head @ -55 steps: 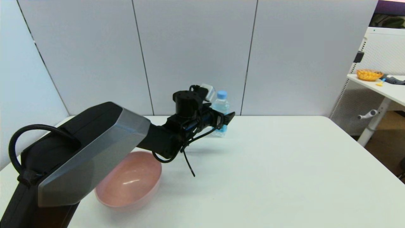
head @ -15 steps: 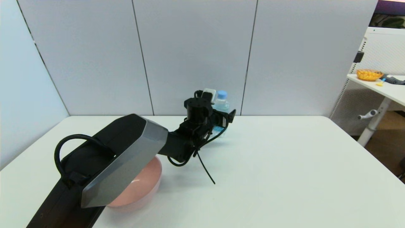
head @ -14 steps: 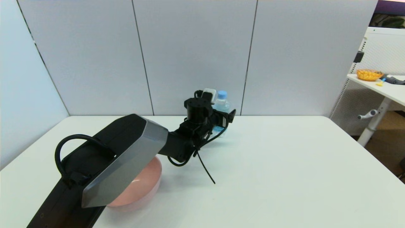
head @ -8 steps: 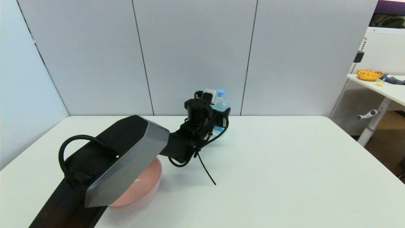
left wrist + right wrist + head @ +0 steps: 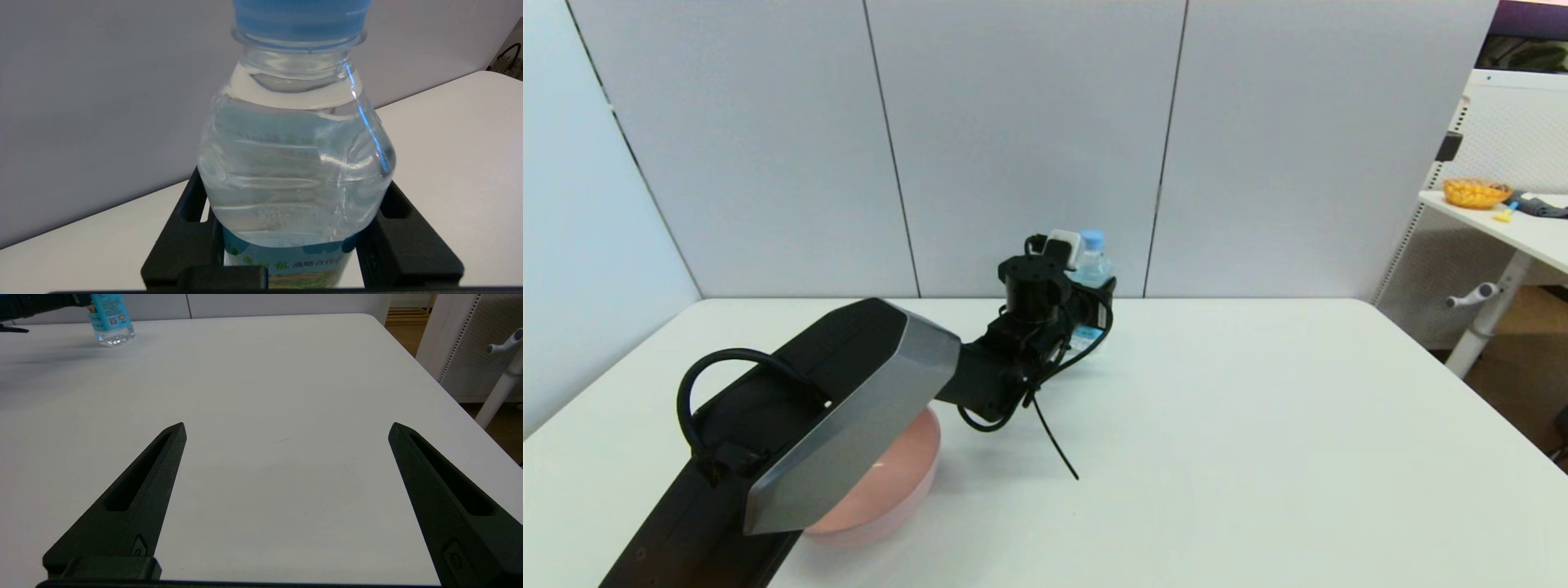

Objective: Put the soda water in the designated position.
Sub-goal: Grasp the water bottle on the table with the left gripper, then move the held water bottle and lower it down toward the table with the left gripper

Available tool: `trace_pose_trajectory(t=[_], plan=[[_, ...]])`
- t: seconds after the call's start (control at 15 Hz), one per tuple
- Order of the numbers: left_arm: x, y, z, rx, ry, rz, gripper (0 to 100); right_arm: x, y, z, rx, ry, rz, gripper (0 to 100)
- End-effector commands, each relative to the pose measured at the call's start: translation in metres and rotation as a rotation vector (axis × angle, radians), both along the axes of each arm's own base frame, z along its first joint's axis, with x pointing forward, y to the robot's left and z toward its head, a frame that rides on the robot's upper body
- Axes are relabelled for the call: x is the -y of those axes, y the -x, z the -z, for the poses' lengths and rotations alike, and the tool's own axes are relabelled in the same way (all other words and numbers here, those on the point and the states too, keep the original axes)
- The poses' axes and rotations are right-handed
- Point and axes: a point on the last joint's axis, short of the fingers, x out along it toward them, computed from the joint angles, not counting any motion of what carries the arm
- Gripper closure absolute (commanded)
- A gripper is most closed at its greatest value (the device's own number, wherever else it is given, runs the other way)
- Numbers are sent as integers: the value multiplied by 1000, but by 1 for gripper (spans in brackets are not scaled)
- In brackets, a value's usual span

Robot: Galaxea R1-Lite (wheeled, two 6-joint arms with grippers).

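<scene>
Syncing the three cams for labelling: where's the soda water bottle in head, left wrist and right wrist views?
Head view: soda water at the table's far edge, by the wall, mostly hidden behind the left gripper.
Left wrist view: soda water fills the centre, squeezed between the left gripper's fingers.
Right wrist view: only its lower body shows, standing far off on the table beyond the open right gripper.
Shared landmark: white table.

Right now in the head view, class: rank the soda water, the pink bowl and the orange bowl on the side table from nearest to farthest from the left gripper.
1. Soda water: between the left gripper's fingers, at the table's far edge.
2. Pink bowl: near side, under the left arm.
3. Orange bowl: on the separate side table, far right.
</scene>
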Motion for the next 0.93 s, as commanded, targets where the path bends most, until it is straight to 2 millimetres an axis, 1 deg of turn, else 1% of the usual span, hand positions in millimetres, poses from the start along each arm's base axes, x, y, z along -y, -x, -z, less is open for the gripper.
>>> trace_pose_trajectory(t=[0.07, 0.13, 0.33, 0.53, 0.73, 0.93], plan=[[-4, 3, -20, 34, 19, -2, 100, 0, 0, 0, -2, 0, 1, 0], [-8, 4, -27, 45, 21, -9, 100, 0, 0, 0, -3, 0, -1, 0], [-36, 1, -50, 92, -21, -60, 100, 0, 0, 0, -2, 0, 1, 0], [-60, 13, -69, 90, -37, -89, 100, 0, 0, 0, -2, 0, -1, 0], [-98, 30, -96, 114, -76, -144, 100, 0, 0, 0, -2, 0, -1, 0], [-142, 45, -115, 122, -99, -215, 100, 0, 0, 0, -2, 0, -1, 0]])
